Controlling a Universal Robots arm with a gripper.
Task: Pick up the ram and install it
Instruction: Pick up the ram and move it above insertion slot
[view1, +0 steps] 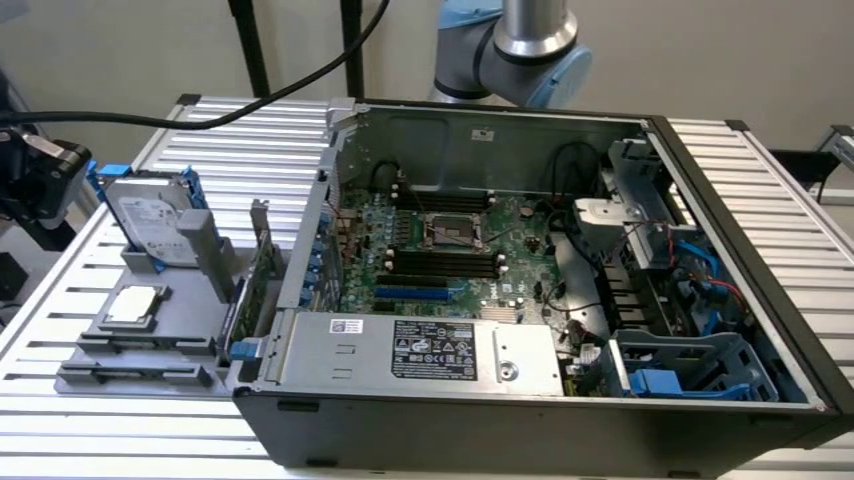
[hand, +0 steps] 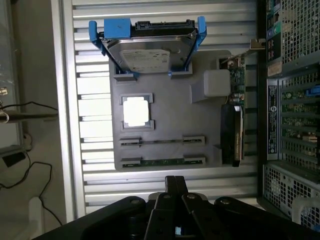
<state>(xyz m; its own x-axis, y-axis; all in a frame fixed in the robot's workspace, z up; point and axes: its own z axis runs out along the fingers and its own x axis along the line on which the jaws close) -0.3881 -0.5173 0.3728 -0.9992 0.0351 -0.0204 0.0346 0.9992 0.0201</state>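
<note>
The ram (hand: 162, 161) is a thin green stick lying on edge in the nearer slot of a grey holder tray (hand: 170, 125), between two grey end clips. A second, similar slot (hand: 162, 141) lies just beyond it, and I cannot tell what it holds. My gripper (hand: 175, 181) hangs well above the tray's near edge, fingers shut with nothing between them. The same tray (view1: 160, 330) sits at the exterior view's left, beside the open computer case (view1: 534, 400). The black motherboard slots (view1: 441, 262) lie in the middle of the case.
On the tray stand a silver hard drive (hand: 150, 52) in a blue bracket, a square chip (hand: 136, 111) and an upright green card (hand: 235, 120) by the case wall. A power supply (view1: 414, 350) fills the case's near side. A black device with cables (view1: 34, 170) sits at the exterior view's far left.
</note>
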